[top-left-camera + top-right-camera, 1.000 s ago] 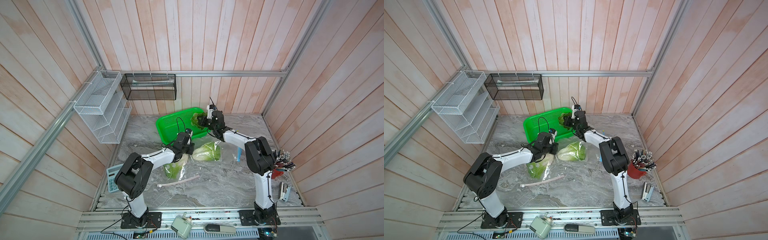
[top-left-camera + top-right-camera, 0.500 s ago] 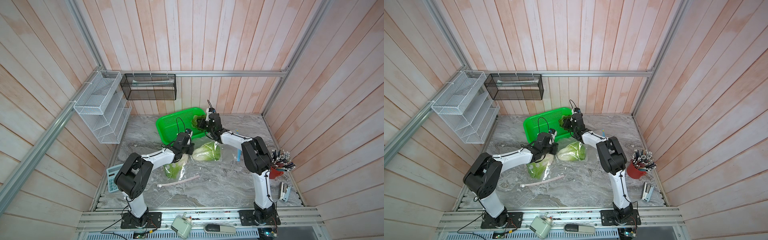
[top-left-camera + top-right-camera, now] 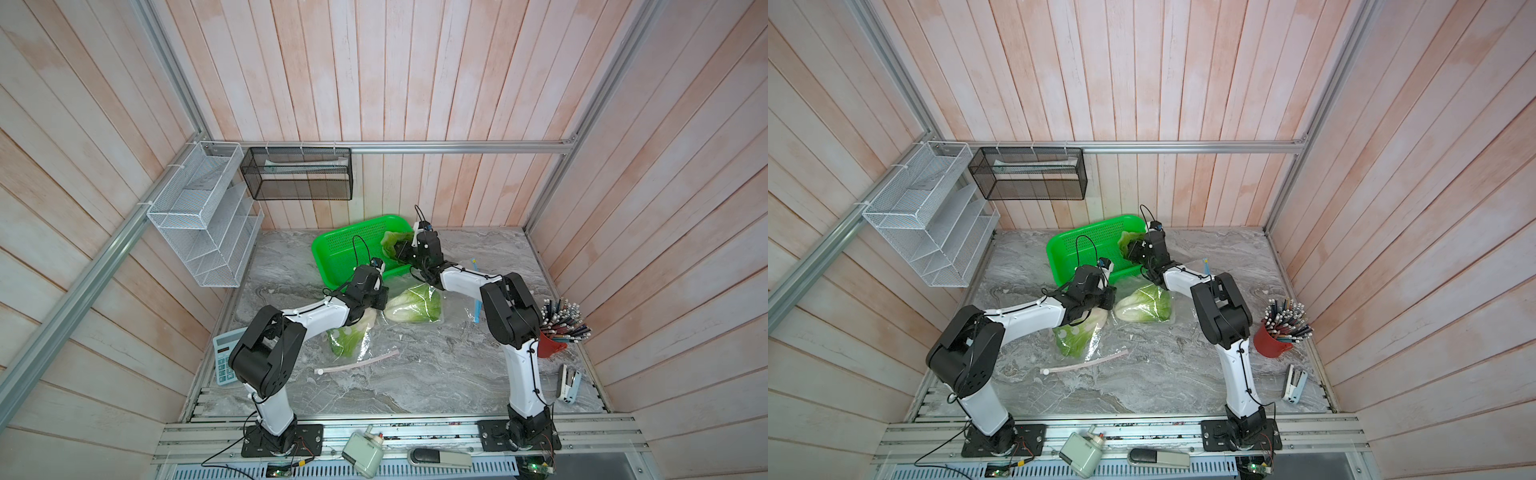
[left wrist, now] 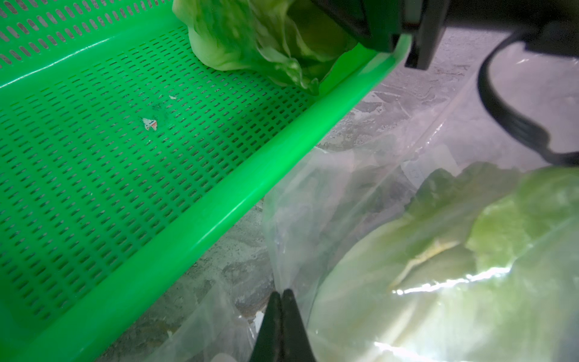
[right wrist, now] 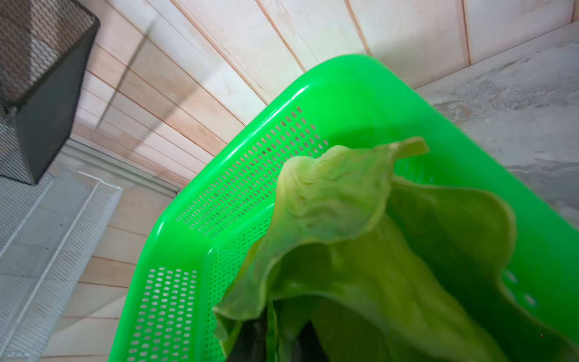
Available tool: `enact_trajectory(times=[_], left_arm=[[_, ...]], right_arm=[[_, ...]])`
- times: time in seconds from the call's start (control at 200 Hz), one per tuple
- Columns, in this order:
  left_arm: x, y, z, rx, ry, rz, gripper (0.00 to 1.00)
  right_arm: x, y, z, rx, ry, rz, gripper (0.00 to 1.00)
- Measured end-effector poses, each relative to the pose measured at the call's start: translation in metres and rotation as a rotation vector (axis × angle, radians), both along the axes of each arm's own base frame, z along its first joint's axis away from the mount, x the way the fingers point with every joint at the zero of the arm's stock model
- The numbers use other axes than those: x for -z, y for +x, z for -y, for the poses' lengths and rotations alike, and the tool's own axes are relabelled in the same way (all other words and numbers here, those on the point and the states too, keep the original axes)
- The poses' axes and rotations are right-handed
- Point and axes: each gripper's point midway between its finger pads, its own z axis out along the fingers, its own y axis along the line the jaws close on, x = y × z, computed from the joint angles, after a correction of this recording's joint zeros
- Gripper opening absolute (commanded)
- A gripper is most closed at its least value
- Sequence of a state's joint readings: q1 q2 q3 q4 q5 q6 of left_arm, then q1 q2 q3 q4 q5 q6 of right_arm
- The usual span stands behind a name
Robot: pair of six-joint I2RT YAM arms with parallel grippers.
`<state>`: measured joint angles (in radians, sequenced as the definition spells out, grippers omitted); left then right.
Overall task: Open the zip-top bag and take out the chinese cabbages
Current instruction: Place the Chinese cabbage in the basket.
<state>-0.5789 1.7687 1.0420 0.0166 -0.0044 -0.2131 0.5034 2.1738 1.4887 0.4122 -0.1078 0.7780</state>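
Observation:
One chinese cabbage [image 5: 360, 250] hangs over the right end of the green basket [image 3: 345, 249], its leaves against my right gripper [image 5: 282, 338]. The jaws stand slightly apart with a leaf edge between them. That cabbage [image 3: 390, 243] also shows in both top views. The clear zip-top bag [image 4: 360, 194] lies on the marble in front of the basket. A second cabbage [image 3: 415, 305] lies inside it. A third cabbage [image 3: 347, 338] lies in clear film under my left arm. My left gripper [image 4: 282, 293] is shut on a fold of the bag film next to the second cabbage [image 4: 438, 266].
A calculator [image 3: 224, 353] lies at the table's left edge. A red cup of pens [image 3: 557, 332] and a stapler [image 3: 567, 382] sit on the right. A pink strip [image 3: 357, 363] lies in front of the bag. Wire racks [image 3: 199, 216] hang on the back-left wall.
My right gripper has come down a little toward the basket with the cabbage, and its jaws have parted slightly. The left arm has stayed still.

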Motion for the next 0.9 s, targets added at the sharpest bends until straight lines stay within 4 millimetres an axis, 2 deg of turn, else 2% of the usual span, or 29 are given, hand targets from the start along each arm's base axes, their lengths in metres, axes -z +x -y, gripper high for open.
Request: enact_trajectory(times=[0.165, 0.415, 0.585, 0.715, 0.9], left_arm=[[0.0, 0.0, 0.0, 0.0, 0.0, 0.0, 0.0], [0.0, 0.0, 0.0, -0.001, 0.0, 0.0, 0.0], [0.0, 0.001, -0.001, -0.003, 0.0, 0.0, 0.0], [0.0, 0.001, -0.002, -0.006, -0.003, -0.002, 0.0], [0.0, 0.001, -0.001, -0.012, -0.013, -0.007, 0.0]], right_arm=[[-0.01, -0.004, 0.012, 0.029, 0.04, -0.004, 0.43], [-0.041, -0.011, 0.028, 0.059, 0.103, 0.004, 0.57], [-0.081, -0.028, 0.039, 0.063, 0.126, 0.054, 0.64], [-0.112, -0.046, 0.057, 0.066, 0.124, 0.112, 0.7], [-0.132, -0.073, 0.094, 0.039, 0.044, 0.195, 0.73]])
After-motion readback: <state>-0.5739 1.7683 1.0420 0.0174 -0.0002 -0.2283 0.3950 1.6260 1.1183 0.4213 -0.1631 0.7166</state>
